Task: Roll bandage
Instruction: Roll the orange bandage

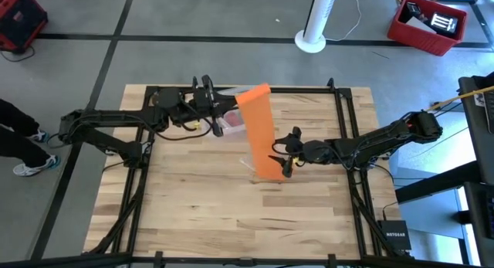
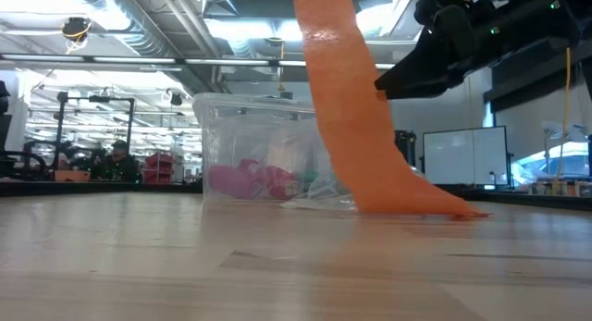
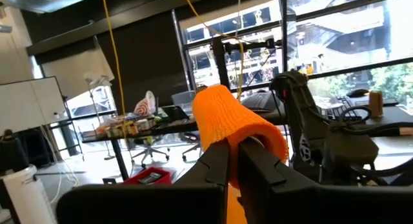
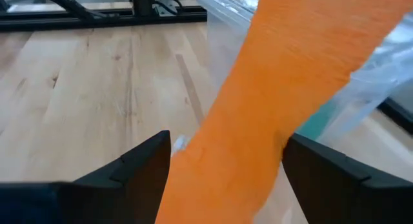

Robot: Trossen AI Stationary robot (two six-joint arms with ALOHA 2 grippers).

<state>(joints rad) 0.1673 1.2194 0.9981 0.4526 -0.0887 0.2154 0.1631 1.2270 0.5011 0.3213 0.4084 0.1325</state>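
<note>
Left gripper [image 3: 233, 161] clamps the bandage [image 1: 261, 133] roll end aloft; right gripper [image 4: 222, 161] open astride the strip — keep tension, wind evenly.

The bandage [image 2: 342, 108] hangs as a gently curving orange band, its foot trailing on the table [image 2: 277, 265] just before a clear plastic box [image 2: 254, 154] (pink contents); a dark arm [image 2: 481, 34] looms beside it.
</note>
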